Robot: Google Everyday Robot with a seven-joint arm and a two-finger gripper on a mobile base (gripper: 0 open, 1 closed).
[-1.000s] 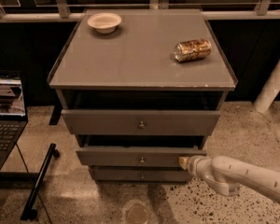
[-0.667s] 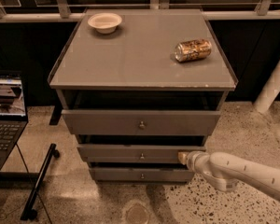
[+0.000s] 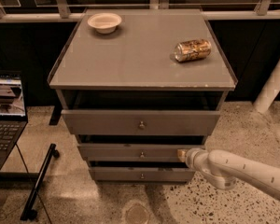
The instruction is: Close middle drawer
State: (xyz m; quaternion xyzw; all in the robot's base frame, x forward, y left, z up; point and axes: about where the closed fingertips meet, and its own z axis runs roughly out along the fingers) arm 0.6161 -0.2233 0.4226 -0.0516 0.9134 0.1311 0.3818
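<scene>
The grey cabinet has three drawers. The middle drawer [image 3: 130, 151] is a low grey front with a small round knob [image 3: 141, 155] at centre, and it stands out only slightly from the cabinet. The top drawer [image 3: 140, 122] above it is pulled out further. The bottom drawer [image 3: 141, 174] sits below. My gripper [image 3: 181, 155], at the end of the white arm [image 3: 242, 171] coming in from the lower right, is pressed against the right end of the middle drawer's front.
On the cabinet top [image 3: 140, 55] stand a white bowl [image 3: 104, 22] at the back left and a gold can [image 3: 192, 50] lying on its side at the right. An open laptop [image 3: 4, 111] and a black stand leg [image 3: 37, 185] are at the left. A white pipe [image 3: 275, 83] is at the right.
The gripper has pushed forward against the middle drawer's right end, and the drawer has slid back into the cabinet; it now sticks out less.
</scene>
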